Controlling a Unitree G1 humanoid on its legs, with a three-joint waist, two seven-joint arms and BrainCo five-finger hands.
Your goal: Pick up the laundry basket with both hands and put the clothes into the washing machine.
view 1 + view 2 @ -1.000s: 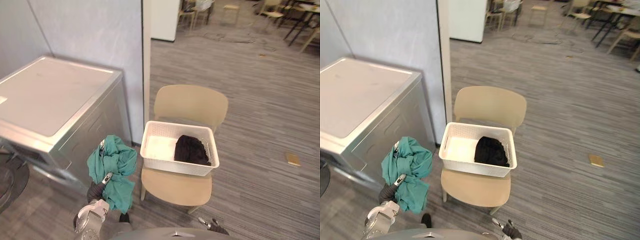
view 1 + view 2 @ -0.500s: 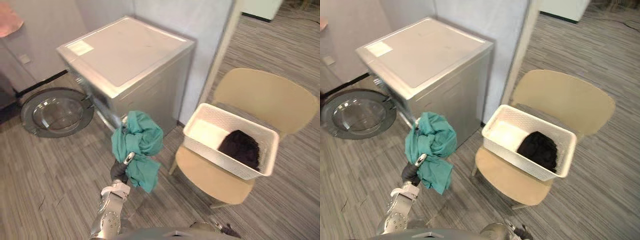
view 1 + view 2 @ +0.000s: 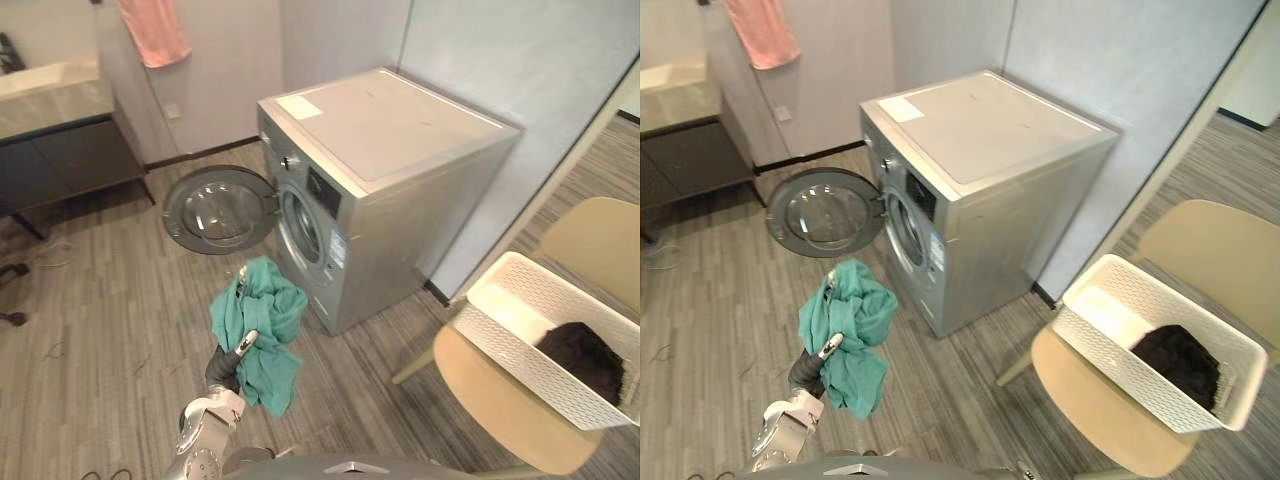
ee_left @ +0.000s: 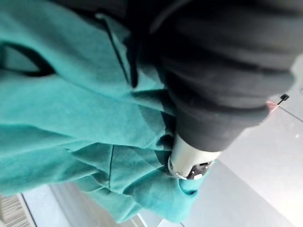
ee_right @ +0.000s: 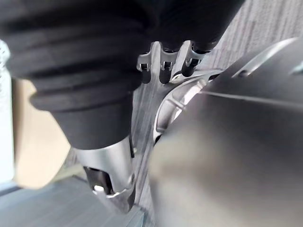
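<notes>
While the left hand [image 3: 227, 363] clenches its fingers [image 4: 188, 157] on a teal garment [image 3: 262, 316], the cloth bunches above them and hangs below, off the floor [image 3: 95, 340]. Just beyond the fingers stands the washing machine [image 3: 400, 190], its round door [image 3: 216, 209] swung wide open. Well off to their right, the white laundry basket [image 3: 528, 352] sits on a tan chair [image 3: 495, 405], a dark garment [image 3: 584, 358] inside it. Whether the right hand [image 5: 110, 166] is open or closed cannot be told.
</notes>
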